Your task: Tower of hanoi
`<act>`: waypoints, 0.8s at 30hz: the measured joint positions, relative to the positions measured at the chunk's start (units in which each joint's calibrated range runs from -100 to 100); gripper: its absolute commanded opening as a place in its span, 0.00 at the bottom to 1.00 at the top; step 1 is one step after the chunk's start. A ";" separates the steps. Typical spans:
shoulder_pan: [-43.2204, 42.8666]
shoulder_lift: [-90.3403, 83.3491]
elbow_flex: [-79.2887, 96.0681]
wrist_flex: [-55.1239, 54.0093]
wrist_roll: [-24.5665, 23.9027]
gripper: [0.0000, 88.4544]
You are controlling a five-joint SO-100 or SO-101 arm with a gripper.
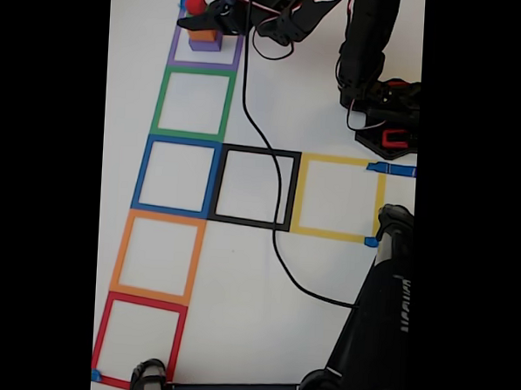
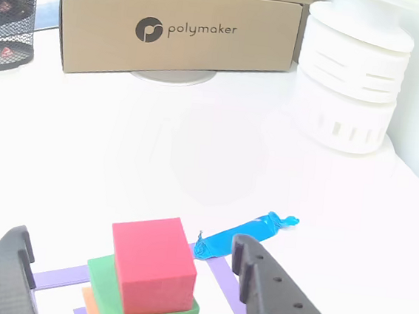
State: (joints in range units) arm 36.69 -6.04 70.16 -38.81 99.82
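A stack of blocks stands in the purple tape square at the top of the fixed view: a purple block, an orange block, a green block and a red cube on top. In the other view the red cube rests on a green block, with an orange edge below it. My gripper is open, one black finger left of the cube and the other right of it, both apart from it. In the fixed view the gripper is at the stack's top.
Tape squares run down the fixed view: green, blue, orange, red, with black and yellow to the right. A black cable crosses the black square. A cardboard box and a white cylinder stand beyond.
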 measured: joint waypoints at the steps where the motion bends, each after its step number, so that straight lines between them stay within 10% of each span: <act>1: -0.47 0.00 0.00 -0.08 0.00 0.33; 24: -1.05 1.10 -0.09 -0.32 -0.18 0.21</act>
State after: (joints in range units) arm 35.63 -4.94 70.08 -39.14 99.64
